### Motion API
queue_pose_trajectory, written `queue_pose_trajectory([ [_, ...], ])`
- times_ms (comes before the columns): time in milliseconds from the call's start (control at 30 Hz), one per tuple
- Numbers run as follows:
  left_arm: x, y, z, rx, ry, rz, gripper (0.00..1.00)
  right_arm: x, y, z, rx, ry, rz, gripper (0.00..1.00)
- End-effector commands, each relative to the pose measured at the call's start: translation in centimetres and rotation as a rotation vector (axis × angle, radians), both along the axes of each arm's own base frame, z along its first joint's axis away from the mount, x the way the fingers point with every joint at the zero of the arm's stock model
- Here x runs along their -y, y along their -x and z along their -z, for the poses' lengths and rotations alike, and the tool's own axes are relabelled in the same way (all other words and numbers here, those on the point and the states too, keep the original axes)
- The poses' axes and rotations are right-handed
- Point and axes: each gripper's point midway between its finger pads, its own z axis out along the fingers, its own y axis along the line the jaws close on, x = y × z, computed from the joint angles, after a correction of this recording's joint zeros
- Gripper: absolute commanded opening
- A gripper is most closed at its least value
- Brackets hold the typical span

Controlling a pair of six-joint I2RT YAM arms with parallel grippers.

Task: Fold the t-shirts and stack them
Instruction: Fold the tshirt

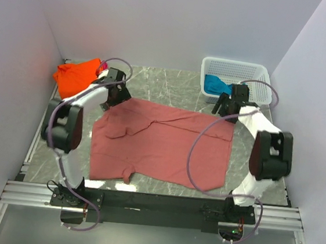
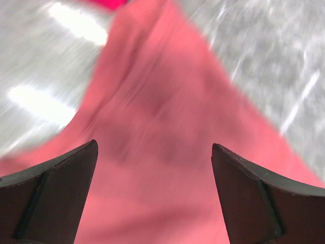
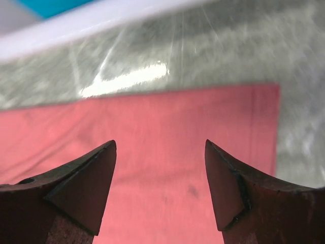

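A dusty salmon-pink t-shirt (image 1: pixel 160 148) lies spread on the marble table, one sleeve folded over at the left. My left gripper (image 1: pixel 112 96) hovers open over its far left corner; pink cloth (image 2: pixel 152 152) fills the gap between the fingers, untouched. Over the far right corner my right gripper (image 1: pixel 225 108) is open too, with the shirt's edge (image 3: pixel 162 152) below it. A folded orange t-shirt (image 1: pixel 74 76) sits at the far left, a bit of magenta (image 1: pixel 103 67) beside it. A teal blue t-shirt (image 1: pixel 216 84) lies in the basket.
The white mesh basket (image 1: pixel 238 67) stands at the far right, its rim (image 3: pixel 101 20) close ahead of my right gripper. White walls enclose the table on three sides. Purple cables loop over both arms.
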Motion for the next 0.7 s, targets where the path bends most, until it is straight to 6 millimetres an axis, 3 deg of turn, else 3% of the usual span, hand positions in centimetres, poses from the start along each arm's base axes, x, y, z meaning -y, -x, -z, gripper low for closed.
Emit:
queue_pose_trajectory([
  [0,-1.3,4.3,-5.6,0.063,0.03,-0.053,0.99,-0.3,1.8,-3.7,0.117,-0.011,0.02,0.77],
  [33,-2.0,7.1,-5.6,0.05,0.032,-0.067,0.99,-0.5,2.1,-4.0,0.138,-0.017,0.023,0.77],
  [100,-2.2,10.1,-5.2,0.033,0.079,-0.116,0.99,-0.7,3.5,-4.3,0.165,-0.046,0.043,0.78],
  [133,-2.6,13.4,-2.7,-0.04,0.086,-0.131,0.99,-0.9,4.0,-4.2,0.168,-0.057,0.049,0.78],
  [167,-1.9,15.0,-3.5,-0.007,0.152,-0.15,1.0,-0.9,4.5,-4.1,0.169,-0.069,0.056,0.79],
  [200,-0.9,16.8,-2.8,-0.032,0.195,-0.12,1.0,-0.9,5.1,-3.8,0.165,-0.076,0.065,0.79],
  [233,-0.9,19.7,-0.5,-0.094,0.188,-0.118,0.99,-0.9,5.4,-3.7,0.167,-0.077,0.068,0.79],
  [267,0.0,22.6,-0.4,-0.131,0.202,-0.138,0.99,-0.9,5.7,-3.5,0.161,-0.075,0.065,0.79],
  [333,0.0,26.7,1.4,-0.214,0.187,-0.158,0.99,-0.8,6.3,-2.9,0.141,-0.073,0.07,0.8],
  [367,0.6,28.8,1.3,-0.241,0.213,-0.178,1.0,-1.1,6.5,-2.8,0.133,-0.085,0.057,0.8],
  [433,2.1,31.0,1.4,-0.265,0.27,-0.129,0.99,-1.3,6.9,-2.3,0.127,-0.096,0.045,0.8],
  [533,3.4,32.8,1.4,-0.296,0.321,-0.106,0.99,-1.8,6.9,-1.9,0.122,-0.111,0.028,0.8],
  [667,3.4,35.5,2.2,-0.402,0.288,-0.13,0.99,-1.5,7.1,-1.1,0.1,-0.097,0.036,0.8],
])
